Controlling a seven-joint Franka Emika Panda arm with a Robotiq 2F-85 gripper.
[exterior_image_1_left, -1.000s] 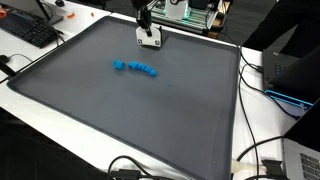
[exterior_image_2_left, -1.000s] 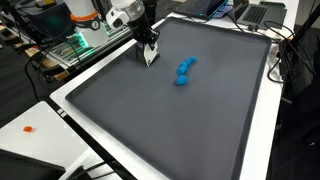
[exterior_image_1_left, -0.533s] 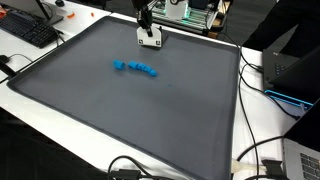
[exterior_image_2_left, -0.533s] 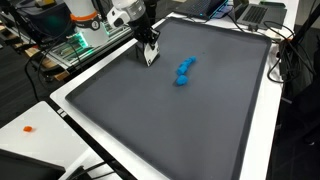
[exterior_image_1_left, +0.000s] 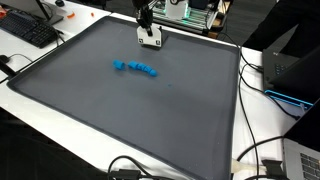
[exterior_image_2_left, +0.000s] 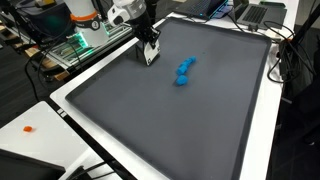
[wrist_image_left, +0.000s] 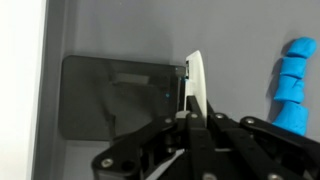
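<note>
Two jaws clamp a thin white plate (exterior_image_1_left: 150, 41) at upper centre of frame; the gripper (exterior_image_1_left: 148, 31) should hold it upright and square, clear of the blue blocks (exterior_image_1_left: 136, 68).

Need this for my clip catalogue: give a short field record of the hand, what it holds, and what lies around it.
hand: hand shut, close to one edge of the mat
held: thin white piece clamped between the fingers
contact with mat: cannot tell
nearby: blue blocks in a short row, apart from the hand
surface: dark grey mat on a white table
off the mat: keyboard
</note>
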